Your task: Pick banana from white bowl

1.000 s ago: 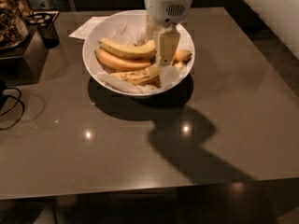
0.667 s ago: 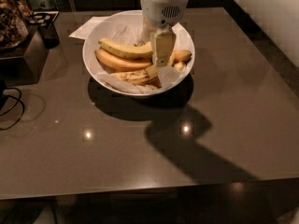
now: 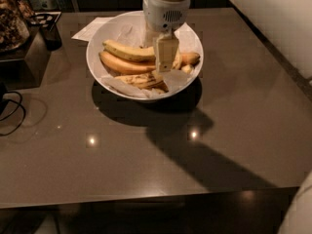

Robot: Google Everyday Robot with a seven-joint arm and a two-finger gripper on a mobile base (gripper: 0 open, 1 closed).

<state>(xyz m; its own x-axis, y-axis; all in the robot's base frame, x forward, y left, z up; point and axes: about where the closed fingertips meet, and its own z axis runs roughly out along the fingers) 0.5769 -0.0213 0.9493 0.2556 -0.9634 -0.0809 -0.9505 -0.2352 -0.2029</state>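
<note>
The white bowl (image 3: 97,67) stands at the back middle of the brown table, lined with crumpled white paper. It holds three bananas at the left and more fruit at the right. The speckled dull-yellow banana (image 3: 139,80) lies at the front of the bowl. A smooth orange-tinted banana (image 3: 122,65) and a cleaner yellow one (image 3: 126,51) lie behind it. My gripper (image 3: 165,53) reaches down from the white arm into the bowl's middle. It sits over the right ends of the bananas and hides them, with its tip just above the right end of the speckled banana.
A white paper sheet (image 3: 90,29) lies under the bowl's back left. A dark box with clutter (image 3: 24,48) stands at the left edge, with a black cable (image 3: 12,113) in front of it. A light wall (image 3: 278,23) runs along the right. The table's front edge (image 3: 146,199) is near.
My gripper has shifted slightly to the left and a little lower inside the bowl. The bananas and the bowl have not moved.
</note>
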